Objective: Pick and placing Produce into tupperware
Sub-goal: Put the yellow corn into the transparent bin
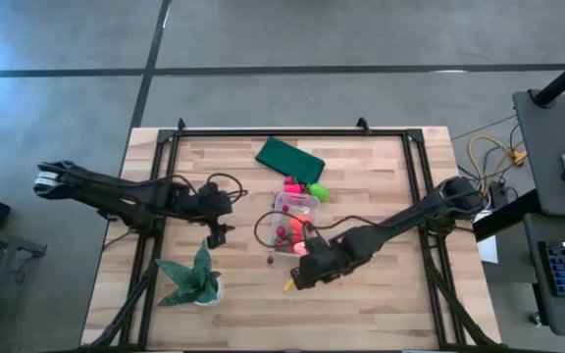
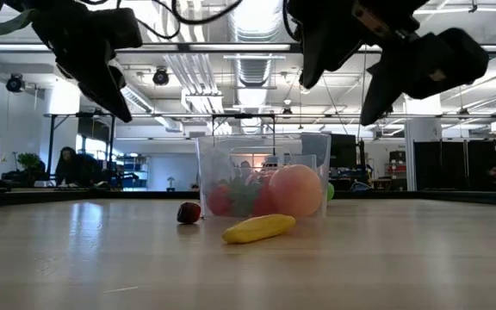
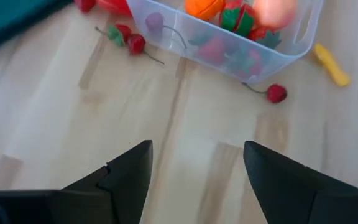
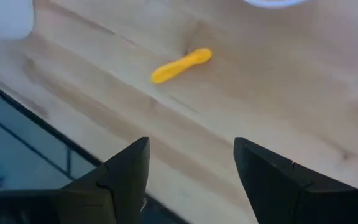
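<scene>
The right wrist view shows the yellow-orange stick [image 4: 181, 65] lying clear on the wooden table [image 4: 278, 93] beyond the right gripper [image 4: 191, 171], jaws apart and empty. The left wrist view shows the left gripper [image 3: 197, 171], also parted, facing the tupperware [image 3: 229, 59], which holds several pieces, a red berry [image 3: 276, 93] just beside it. From above the tupperware sits mid-table. Behind is an open workroom; the pieces inside blur together.

the tupperware [image 1: 293, 222] sits mid-table, a stick [image 1: 289, 285] before it, a potted plant [image 1: 192, 277] to its front-left.
</scene>
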Motion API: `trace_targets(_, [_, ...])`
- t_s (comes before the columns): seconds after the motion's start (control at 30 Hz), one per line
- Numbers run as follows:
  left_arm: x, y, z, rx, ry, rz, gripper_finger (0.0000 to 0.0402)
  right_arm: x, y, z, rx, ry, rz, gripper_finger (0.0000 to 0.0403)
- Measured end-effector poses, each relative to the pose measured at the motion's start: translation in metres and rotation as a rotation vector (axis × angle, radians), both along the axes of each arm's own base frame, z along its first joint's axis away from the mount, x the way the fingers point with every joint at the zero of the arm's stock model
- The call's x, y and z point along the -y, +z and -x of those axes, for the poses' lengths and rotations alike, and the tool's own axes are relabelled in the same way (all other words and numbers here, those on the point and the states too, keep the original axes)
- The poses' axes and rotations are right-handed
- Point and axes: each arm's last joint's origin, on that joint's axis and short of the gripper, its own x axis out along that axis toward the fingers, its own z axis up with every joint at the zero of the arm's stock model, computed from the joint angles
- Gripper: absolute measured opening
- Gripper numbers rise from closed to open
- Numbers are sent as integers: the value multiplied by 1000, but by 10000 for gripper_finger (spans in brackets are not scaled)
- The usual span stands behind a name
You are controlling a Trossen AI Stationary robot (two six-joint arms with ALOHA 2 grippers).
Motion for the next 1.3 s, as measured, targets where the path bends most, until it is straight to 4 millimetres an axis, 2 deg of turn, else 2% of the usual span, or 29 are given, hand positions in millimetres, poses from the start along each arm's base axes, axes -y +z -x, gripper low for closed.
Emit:
trace_targets(0.07, [2,-2,5,10,43,48,238,-4,3,-1,27,-13,9,225])
trace_targets(0.2, [6,-3,9,12,127,133,238,-7,5,-1,45,-163,28,222])
trace_targets(0.37, [13,-4,12,0,168,198,238,-20,-1,-2,98,-256,42,221])
trace_targets(0.63, [20,-6,14,-15,92,164,238,-49,-42,-25,115,-401,-72,219])
trace_targets(0.9, [20,-7,22,-65,1,89,238,-58,-61,-52,-12,-557,-32,219])
trace_targets(1.03, [19,-7,26,-91,-34,52,238,-62,-55,-61,-75,-640,35,219])
trace_targets(1.3, [19,-5,27,-87,-137,-19,238,-58,-37,-85,-179,-680,148,219])
